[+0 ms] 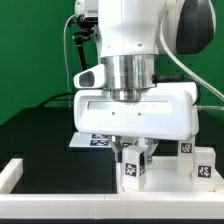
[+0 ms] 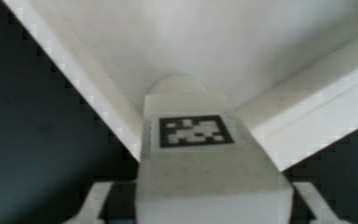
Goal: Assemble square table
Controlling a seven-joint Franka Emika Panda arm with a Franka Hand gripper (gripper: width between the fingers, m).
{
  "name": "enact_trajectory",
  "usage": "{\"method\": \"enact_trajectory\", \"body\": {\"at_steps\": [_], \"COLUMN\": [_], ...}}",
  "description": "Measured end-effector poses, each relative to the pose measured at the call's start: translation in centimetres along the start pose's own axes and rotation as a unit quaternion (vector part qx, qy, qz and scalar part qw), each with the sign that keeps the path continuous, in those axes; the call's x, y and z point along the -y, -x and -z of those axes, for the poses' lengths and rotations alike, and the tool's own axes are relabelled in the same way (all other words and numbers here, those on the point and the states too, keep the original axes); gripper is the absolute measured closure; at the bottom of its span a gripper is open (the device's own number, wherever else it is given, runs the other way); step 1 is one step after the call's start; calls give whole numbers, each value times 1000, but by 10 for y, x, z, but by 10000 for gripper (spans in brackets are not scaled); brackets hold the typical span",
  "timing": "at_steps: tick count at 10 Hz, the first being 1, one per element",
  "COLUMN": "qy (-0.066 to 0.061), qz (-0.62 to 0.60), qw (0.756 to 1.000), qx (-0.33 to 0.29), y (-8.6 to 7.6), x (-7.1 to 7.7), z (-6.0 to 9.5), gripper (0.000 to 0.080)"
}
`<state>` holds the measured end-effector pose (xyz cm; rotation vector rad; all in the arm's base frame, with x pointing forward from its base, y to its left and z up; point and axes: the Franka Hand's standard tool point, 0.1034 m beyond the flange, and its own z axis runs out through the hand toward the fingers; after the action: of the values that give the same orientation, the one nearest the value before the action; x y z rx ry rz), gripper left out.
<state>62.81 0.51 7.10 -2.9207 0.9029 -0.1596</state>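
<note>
My gripper (image 1: 133,160) is shut on a white blocky leg (image 1: 132,173) with a black-and-white tag facing the camera. It holds the leg upright just above a white surface, near the front white bar. In the wrist view the same leg (image 2: 195,135) fills the middle between my two fingers (image 2: 98,199). Beyond the leg lies a white rimmed surface (image 2: 194,40) that forms a corner. I cannot tell whether it is the square slab or the edging bars. Two more tagged legs (image 1: 185,148) (image 1: 203,161) stand to the exterior view's right. The slab is partly seen in the exterior view.
The marker board (image 1: 92,141) lies flat behind the gripper, toward the exterior view's left. Long white bars edge the workspace at the front (image 1: 90,207) and the exterior view's left (image 1: 10,174). The black table (image 1: 50,150) spreads to the left. A green wall stands behind.
</note>
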Motion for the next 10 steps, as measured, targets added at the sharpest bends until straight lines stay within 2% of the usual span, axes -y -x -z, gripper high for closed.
{"method": "enact_trajectory", "body": {"at_steps": [2, 3, 4, 6, 8, 9, 10], "qy": [5, 2, -4, -27, -23, -23, -22], "qz": [-131, -226, -331, -467, -517, -512, -472], "qw": [991, 974, 943, 882, 854, 857, 880], "qx": [1, 12, 32, 55, 59, 58, 55], "y": [-2, -1, 2, 1, 4, 4, 4], "x": [-2, -5, -6, -6, -4, -4, -4], "z": [2, 2, 1, 1, 0, 0, 0], "gripper": [505, 505, 505, 506, 506, 506, 422]}}
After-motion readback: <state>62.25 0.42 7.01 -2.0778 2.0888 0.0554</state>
